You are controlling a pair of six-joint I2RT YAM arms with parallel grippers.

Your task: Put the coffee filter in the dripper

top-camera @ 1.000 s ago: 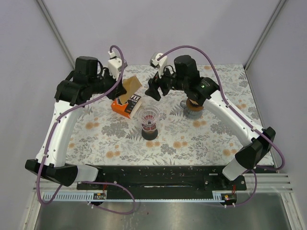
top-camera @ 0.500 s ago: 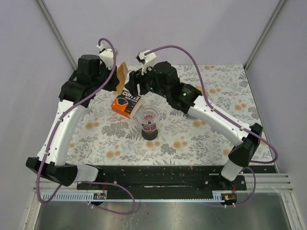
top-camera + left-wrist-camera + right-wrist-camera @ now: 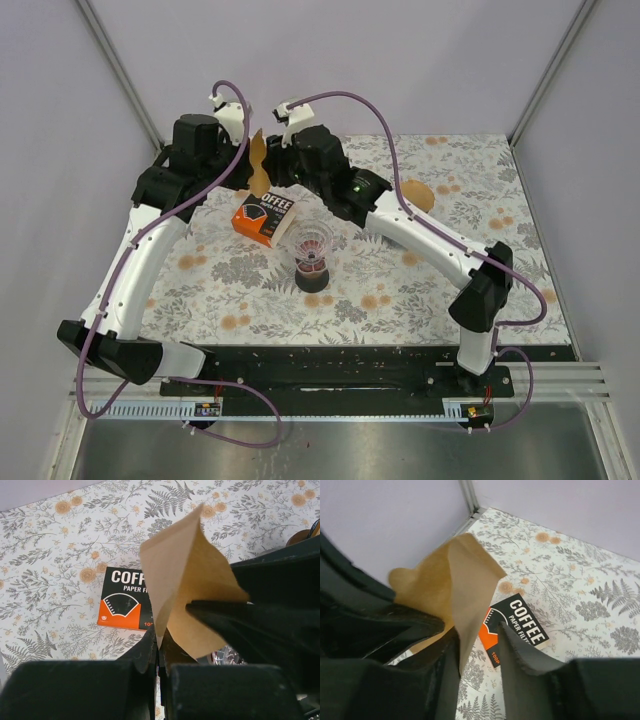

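Pinching the coffee filter (image 3: 185, 580) by its lower corner, the left pincer (image 3: 160, 647) holds it aloft beyond the dripper (image 3: 312, 245). The right pincer (image 3: 477, 642) straddles its edge, jaws apart. Light, floppy paper, likely creasing easily: grip edges gently.

Place: a robot lab test cell, not a lived-in kitchen
Walls (image 3: 400, 60): bare lilac-grey panels closing three sides, joined by metal corner posts (image 3: 117, 70) at 11 and 1 o'clock
Surface (image 3: 420, 290): one flat board under a printed floral sheet
Mounting: black plate (image 3: 340, 365) and slotted aluminium rail (image 3: 330, 406) along 6 o'clock, with sheet metal (image 3: 300, 450) beyond
Machines: left arm (image 3: 125, 270) and right arm (image 3: 430, 240), white and black, bolted to that plate, trailing purple cables (image 3: 360, 98)
Props: a handful of coffee things, an orange filter box (image 3: 265, 215) at 11 o'clock, a glass dripper (image 3: 312, 250) at centre, a brown coffee filter (image 3: 259, 165) above the box
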